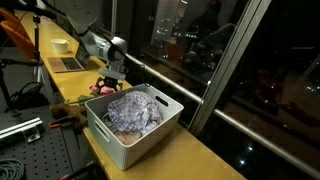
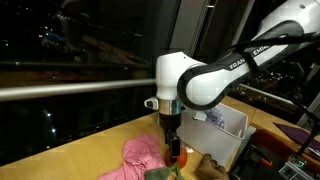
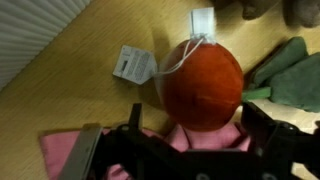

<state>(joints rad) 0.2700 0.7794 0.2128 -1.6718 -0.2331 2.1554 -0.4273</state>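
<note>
Claw (image 3: 195, 128) is wide open, down at the orange ball (image 3: 203, 80), gripping nothing. The ball sits on the worktop (image 3: 90, 50) with blurry tags (image 3: 132, 63) at its 10 o'clock, green cloth (image 3: 290, 75) at 3 and pink cloth (image 3: 60, 150) at 7. Its lower edge shows against the pink cloth.

This looks like a lab or office workspace at night. A long wooden counter (image 1: 65, 86) runs along tall windows (image 1: 190, 35) that show dark sky and city lights. A laptop (image 1: 68, 63) and a white cup (image 1: 61, 45) sit on the counter. Beside it are a perforated metal breadboard (image 1: 35, 150) with cables (image 1: 10, 165) and an orange chair (image 1: 15, 35).
</note>
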